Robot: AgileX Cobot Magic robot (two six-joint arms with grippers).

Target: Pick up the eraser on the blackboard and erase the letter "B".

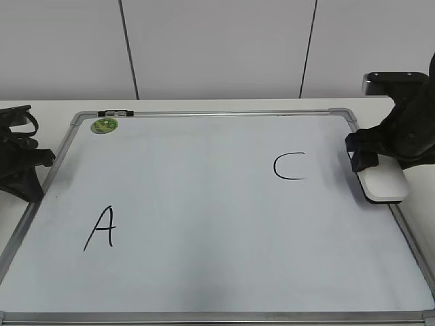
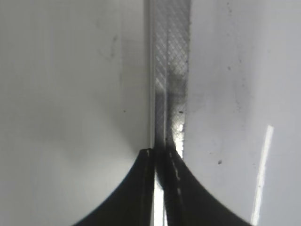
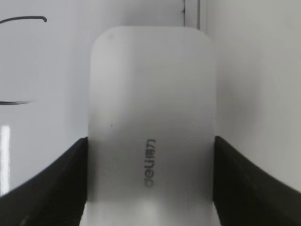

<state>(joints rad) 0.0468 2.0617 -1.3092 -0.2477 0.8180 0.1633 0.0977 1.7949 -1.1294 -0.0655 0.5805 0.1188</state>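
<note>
The blackboard (image 1: 204, 183) is a white board with a silver frame lying flat. The white eraser (image 1: 386, 185) is held above its right edge, partly over the frame. My right gripper (image 1: 363, 157) is shut on the eraser; in the right wrist view both black fingers (image 3: 150, 146) press the sides of the eraser (image 3: 153, 84), grey lettering up. No letter "B" shows in any view; only a black "A" (image 1: 100, 229) and a black "C" (image 1: 289, 166) are on the board. My left gripper (image 1: 27, 170) is shut and empty at the board's left edge, over the frame (image 2: 171, 56).
A small round green magnet (image 1: 105, 125) sits at the board's far left corner. Part of the "C" (image 3: 23, 20) shows left of the eraser in the right wrist view. The white table (image 1: 41, 109) surrounds the board; a white wall stands behind.
</note>
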